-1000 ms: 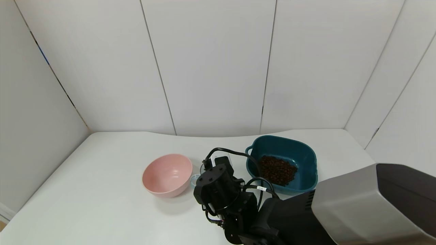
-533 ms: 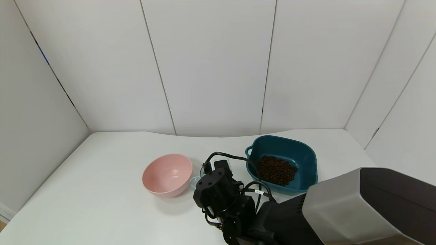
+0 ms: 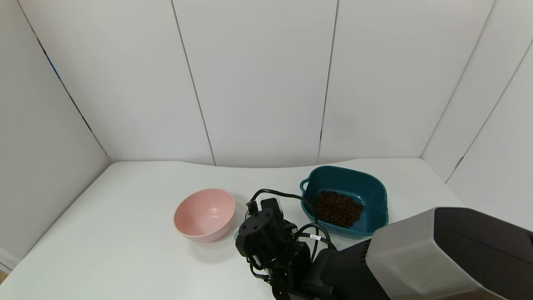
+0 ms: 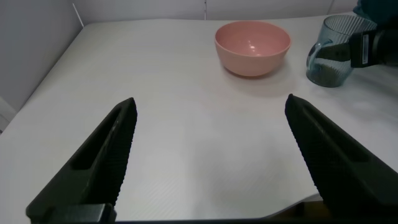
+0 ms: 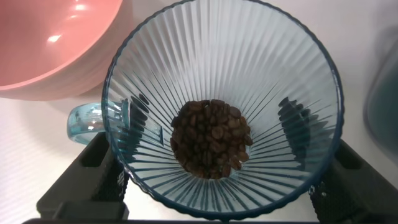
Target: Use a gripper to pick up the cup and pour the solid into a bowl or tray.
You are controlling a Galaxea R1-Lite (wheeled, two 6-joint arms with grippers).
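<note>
The ribbed pale blue cup [image 5: 267,68] stands upright on the white table between the pink bowl and the teal basin [image 3: 377,196]. It holds a small heap of brown beans [image 5: 211,137]. A larger heap of beans [image 3: 338,208] lies in the basin. My right gripper [image 3: 264,208] comes down over the cup, one finger on each side, and is wide open. The cup is almost wholly hidden under it in the head view. The left wrist view shows the cup [image 4: 333,53] with a black finger against it. My left gripper [image 4: 211,124] is open and empty over bare table, far from the cup.
A round pink bowl [image 3: 204,214], empty, stands just left of the cup and close to its handle [image 5: 84,121]. The basin's loop handle [image 3: 304,183] faces the cup. White wall panels close off the back and sides. The table's near edge [image 4: 348,202] shows in the left wrist view.
My right arm and gripper have moved slightly down. The bowls and the beans in the basin have not moved.
</note>
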